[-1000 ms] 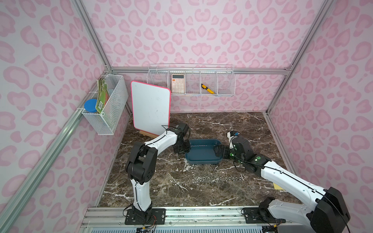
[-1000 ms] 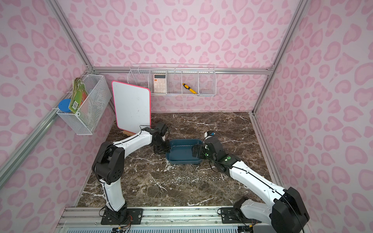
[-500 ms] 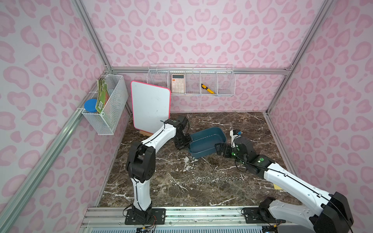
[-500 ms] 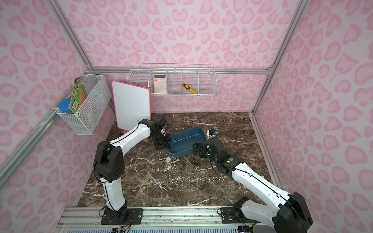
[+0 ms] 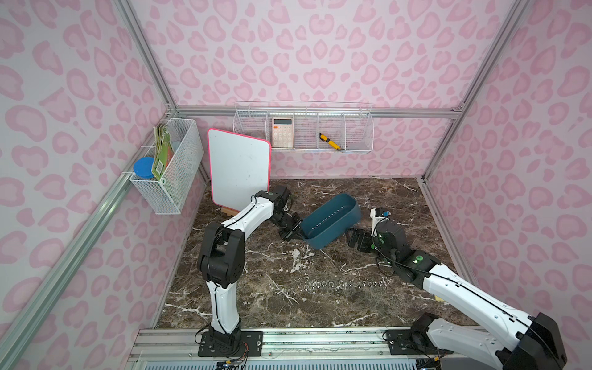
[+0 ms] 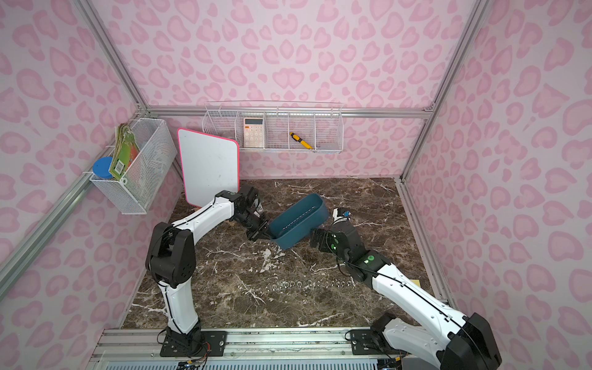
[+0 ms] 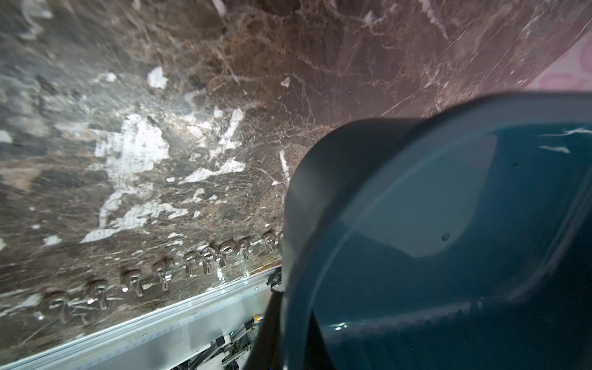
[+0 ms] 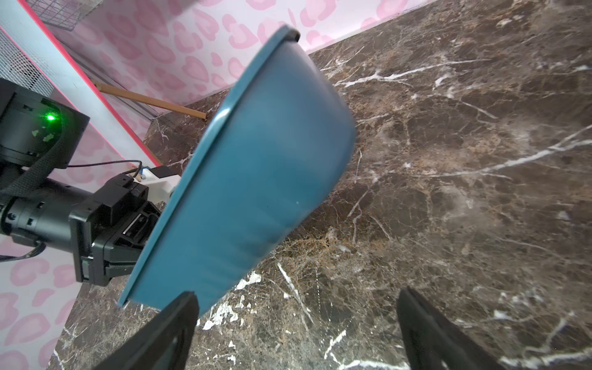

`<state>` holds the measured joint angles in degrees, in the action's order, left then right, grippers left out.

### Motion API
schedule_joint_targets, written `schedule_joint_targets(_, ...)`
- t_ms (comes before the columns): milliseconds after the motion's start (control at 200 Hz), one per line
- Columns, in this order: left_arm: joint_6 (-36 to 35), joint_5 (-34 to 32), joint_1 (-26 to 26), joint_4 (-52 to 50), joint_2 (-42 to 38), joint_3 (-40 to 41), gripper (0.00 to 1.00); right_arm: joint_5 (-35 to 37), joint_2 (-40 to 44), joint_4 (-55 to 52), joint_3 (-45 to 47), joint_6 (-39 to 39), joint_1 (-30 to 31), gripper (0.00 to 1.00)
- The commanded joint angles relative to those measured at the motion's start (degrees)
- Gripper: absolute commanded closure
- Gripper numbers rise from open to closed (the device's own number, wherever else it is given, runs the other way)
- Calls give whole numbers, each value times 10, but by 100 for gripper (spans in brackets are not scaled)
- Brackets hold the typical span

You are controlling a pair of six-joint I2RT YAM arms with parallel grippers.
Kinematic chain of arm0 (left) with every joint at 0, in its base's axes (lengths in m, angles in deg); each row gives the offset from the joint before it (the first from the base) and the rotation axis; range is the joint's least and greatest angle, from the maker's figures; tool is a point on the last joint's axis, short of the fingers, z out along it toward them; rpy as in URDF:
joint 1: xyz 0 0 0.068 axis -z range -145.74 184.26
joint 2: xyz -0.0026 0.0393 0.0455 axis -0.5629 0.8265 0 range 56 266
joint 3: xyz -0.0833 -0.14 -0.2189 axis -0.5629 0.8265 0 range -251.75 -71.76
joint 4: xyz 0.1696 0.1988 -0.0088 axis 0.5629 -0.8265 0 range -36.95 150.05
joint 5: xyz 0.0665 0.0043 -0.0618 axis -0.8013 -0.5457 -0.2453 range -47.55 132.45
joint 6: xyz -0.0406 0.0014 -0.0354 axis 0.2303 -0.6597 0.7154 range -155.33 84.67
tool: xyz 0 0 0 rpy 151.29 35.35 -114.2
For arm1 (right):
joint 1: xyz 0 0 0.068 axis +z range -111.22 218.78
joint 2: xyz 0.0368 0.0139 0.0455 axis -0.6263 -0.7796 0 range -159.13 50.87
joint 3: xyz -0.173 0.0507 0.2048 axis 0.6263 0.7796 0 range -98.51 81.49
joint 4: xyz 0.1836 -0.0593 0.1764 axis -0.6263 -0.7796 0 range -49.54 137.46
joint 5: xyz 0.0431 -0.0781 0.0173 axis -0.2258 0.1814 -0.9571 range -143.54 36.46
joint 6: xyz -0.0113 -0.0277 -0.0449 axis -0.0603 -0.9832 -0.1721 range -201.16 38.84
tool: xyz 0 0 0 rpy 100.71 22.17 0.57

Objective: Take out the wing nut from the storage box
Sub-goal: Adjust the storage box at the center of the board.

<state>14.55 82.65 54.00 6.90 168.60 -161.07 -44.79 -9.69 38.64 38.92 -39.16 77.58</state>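
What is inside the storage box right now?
The storage box, held tilted by the left gripper, shows a bare glossy floor in the left wrist view, with nothing lying on it. Its lower end is dark and partly cut off there, so that part stays unchecked.

Both top views are bright, evenly lit and sharp, with only faint soft shadows on the marble tabletop [image 5: 288, 304]. The left wrist view is smeared by motion blur, with a sheen of glare on the marble and a pale reflection inside the out-of-focus storage box [image 7: 448, 224]; the right wrist view is clearer.
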Motion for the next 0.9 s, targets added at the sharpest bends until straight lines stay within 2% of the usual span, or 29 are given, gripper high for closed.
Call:
schedule_joint_targets(0,-56,-83,2,-29,3,-3,100,9,4,3,2,3,0,1)
schedule_joint_targets(125,-100,-226,14,-31,-10,7,100,9,5,0,4,4,0,2)
schedule_joint_targets(340,-158,-331,45,46,-22,41,100,5,1,0,5,6,0,1)
schedule_joint_targets(665,-197,-372,68,97,-1,53,98,3,-6,-3,5,6,0,1)
schedule_joint_targets(745,-200,-372,70,98,0,54,93,4,-9,-3,6,5,0,2)
schedule_joint_targets(895,-199,-361,69,102,-7,56,76,11,-13,0,8,1,0,1)
